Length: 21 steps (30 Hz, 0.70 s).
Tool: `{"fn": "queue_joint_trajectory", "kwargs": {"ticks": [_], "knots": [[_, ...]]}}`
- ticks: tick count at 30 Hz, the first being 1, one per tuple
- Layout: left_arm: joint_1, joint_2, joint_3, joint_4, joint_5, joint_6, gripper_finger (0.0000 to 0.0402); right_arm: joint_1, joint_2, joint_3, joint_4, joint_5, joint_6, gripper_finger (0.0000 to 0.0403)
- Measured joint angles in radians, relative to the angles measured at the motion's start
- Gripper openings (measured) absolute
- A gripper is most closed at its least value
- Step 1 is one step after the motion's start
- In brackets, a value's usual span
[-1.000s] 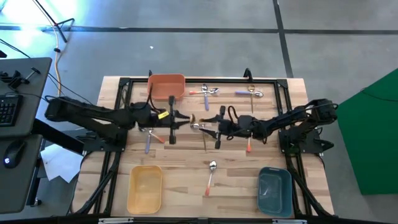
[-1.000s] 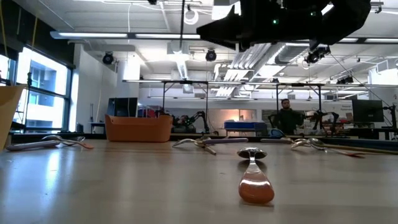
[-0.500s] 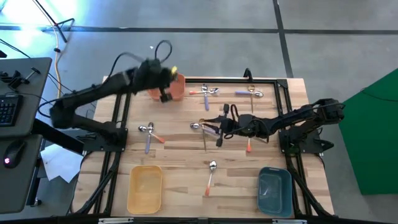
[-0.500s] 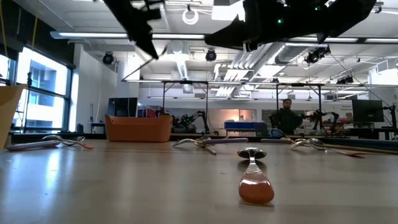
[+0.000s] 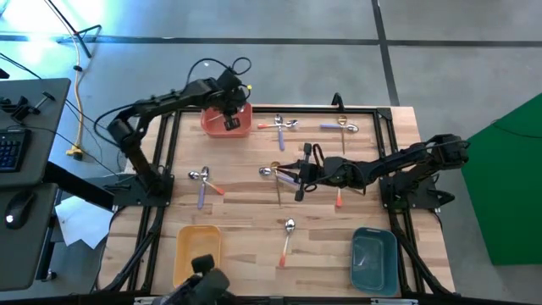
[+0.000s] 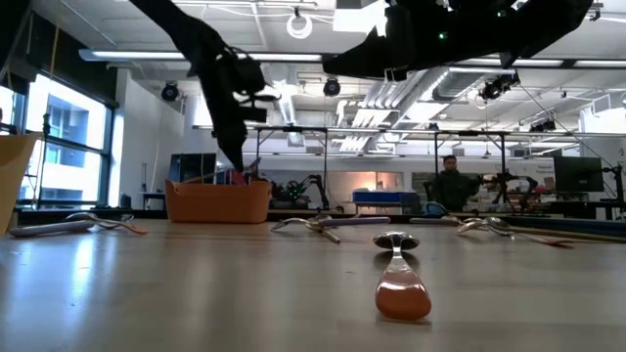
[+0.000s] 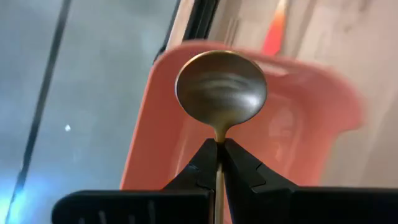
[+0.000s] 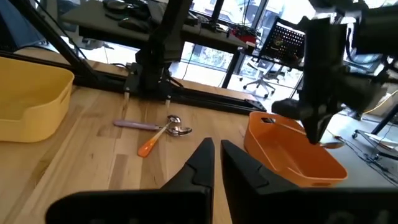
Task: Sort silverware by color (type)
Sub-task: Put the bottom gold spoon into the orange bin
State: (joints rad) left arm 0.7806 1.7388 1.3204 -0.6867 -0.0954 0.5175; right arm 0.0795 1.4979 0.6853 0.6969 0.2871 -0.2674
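Observation:
My left gripper (image 5: pixel 230 124) hangs over the orange-red bin (image 5: pixel 208 127) at the table's far left, shut on a spoon (image 7: pixel 221 93). The spoon's dull metal bowl sticks out beside the fingertips; its thin handle shows. The low view shows this gripper (image 6: pixel 236 166) slanting down just above the bin (image 6: pixel 217 202). My right gripper (image 5: pixel 282 170) hovers near the table's middle, pointing level toward the left. Its fingers (image 8: pixel 202 158) are shut with nothing between them. A purple-handled spoon (image 5: pixel 273 174) and a gold one (image 5: pixel 279 191) lie flat below it. My left gripper pinches the spoon's thin neck (image 7: pixel 219 134), just behind the bowl, between its two fingertips. The fingers slant steeply down from above and lie across the spoon. The bowl (image 7: pixel 221 93) points out beside the tips, clear of the bin and over its inside.
More spoons lie flat on the wood: a pair at the left (image 5: pixel 203 182), two pairs by the far edge (image 5: pixel 281 124) (image 5: pixel 343 125), an orange-handled one near the front (image 5: pixel 286 241), another under the right arm (image 5: pixel 339 199). A yellow bin (image 5: pixel 197 254) and a teal bin (image 5: pixel 373 258) stand at the near edge.
My left gripper has swung fast from the table's middle, beside my right gripper, down and toward the far left. It has tipped from near level to steeply down and now hangs over the orange-red bin. My right gripper has stayed where it was.

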Motion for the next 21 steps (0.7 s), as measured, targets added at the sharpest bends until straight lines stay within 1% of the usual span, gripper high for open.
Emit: {"fn": "queue_joint_trajectory", "kwargs": {"ticks": [7,14,17,21], "knots": [[0.025,0.086,0.000,0.001,-0.003,0.033,0.0000,0.000,0.000,0.000,-0.001,-0.001,-0.002,0.0012],[0.026,0.116,0.000,-0.006,0.001,0.034,0.0001,0.000,0.000,0.000,-0.001,-0.002,-0.001,0.0012],[0.026,0.116,0.000,-0.006,0.001,0.022,0.0012,0.000,0.000,0.000,-0.002,-0.001,-0.001,0.0012],[0.026,0.113,0.000,-0.011,-0.003,0.018,0.0040,0.000,0.000,0.000,-0.002,-0.001,-0.001,0.0012]]}}
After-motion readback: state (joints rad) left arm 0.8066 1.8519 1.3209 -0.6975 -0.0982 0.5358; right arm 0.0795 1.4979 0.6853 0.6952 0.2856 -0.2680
